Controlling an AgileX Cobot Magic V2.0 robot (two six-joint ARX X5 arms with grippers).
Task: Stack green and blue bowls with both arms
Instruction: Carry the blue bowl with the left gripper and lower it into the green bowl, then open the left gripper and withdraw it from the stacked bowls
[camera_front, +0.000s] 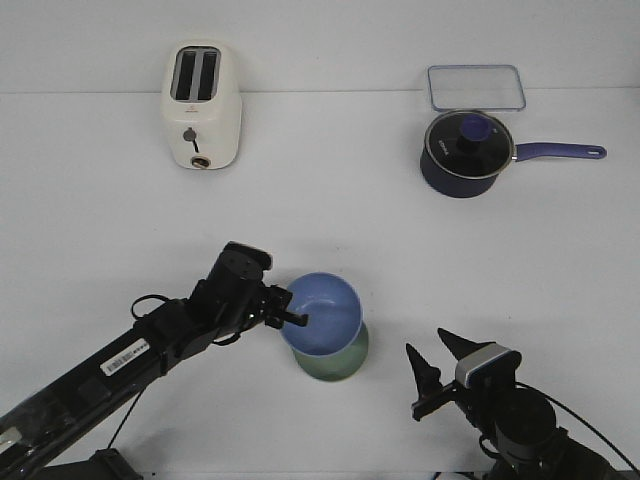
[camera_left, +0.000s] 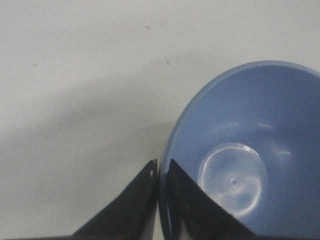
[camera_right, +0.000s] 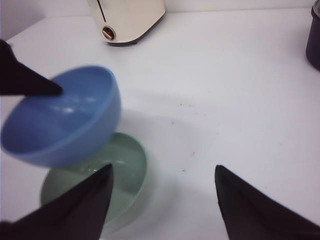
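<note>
The periwinkle blue bowl (camera_front: 322, 313) hangs tilted just above the sage green bowl (camera_front: 340, 362), which sits on the table near the front centre. My left gripper (camera_front: 297, 318) is shut on the blue bowl's left rim (camera_left: 165, 165), one finger inside and one outside. In the right wrist view the blue bowl (camera_right: 65, 125) floats over the green bowl (camera_right: 120, 170). My right gripper (camera_front: 432, 357) is open and empty to the right of the bowls; its fingers (camera_right: 85, 200) are spread wide above the table.
A cream toaster (camera_front: 201, 104) stands at the back left. A dark navy saucepan (camera_front: 468, 152) with a glass lid and a long handle sits at the back right, with a clear rectangular lid (camera_front: 476, 86) behind it.
</note>
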